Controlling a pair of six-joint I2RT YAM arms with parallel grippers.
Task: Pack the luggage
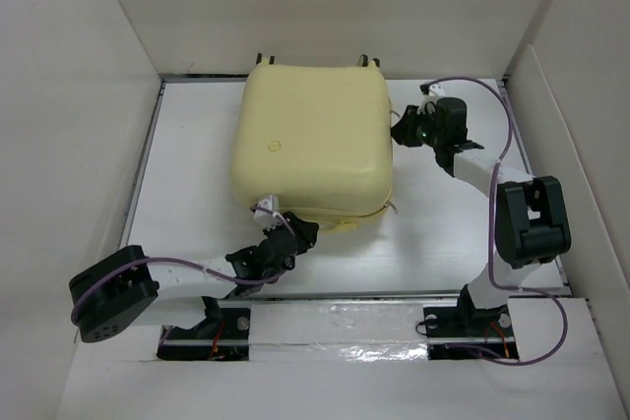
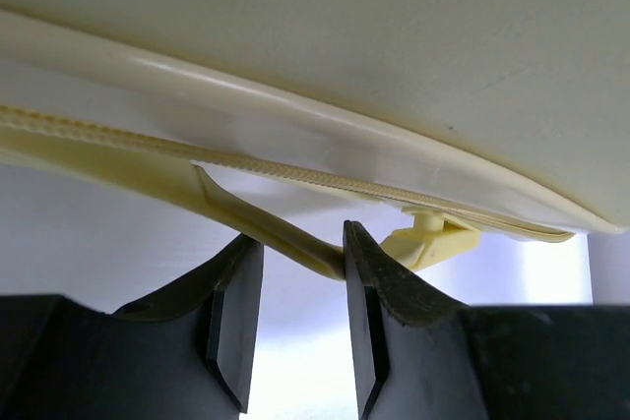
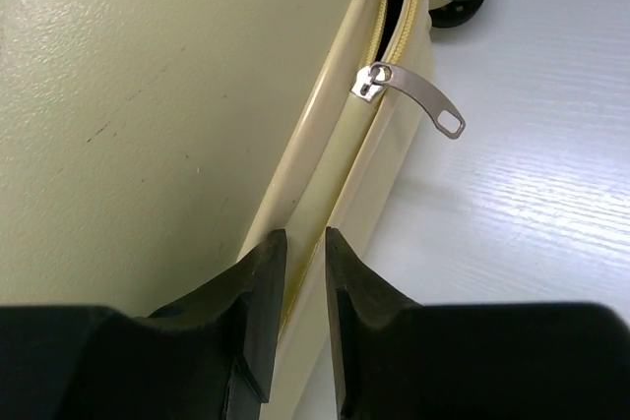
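— Where was the luggage seen, and which step was judged to be in hand?

— The large pale yellow hard-shell luggage (image 1: 310,140) was seen lying lid-down on the white bench (image 1: 197,194), directly ahead of both grippers. Zipping the seam shut was judged to be the step in hand.

— How were the grippers set?

— The left gripper (image 2: 300,243) was part open with a pale yellow strip of the luggage clamped. The end of the luggage's pale yellow carry handle was just beyond its right finger. The right gripper (image 3: 305,238) was narrowly parted over the seam and empty, with the flat silver metal zip pull (image 3: 409,95) ahead and slightly to the right.

— What was called for next?

— A reach forward to the metal pull, a firm pinch and a draw along the seam were thought needed, since an open stretch of zip was seen beyond it.
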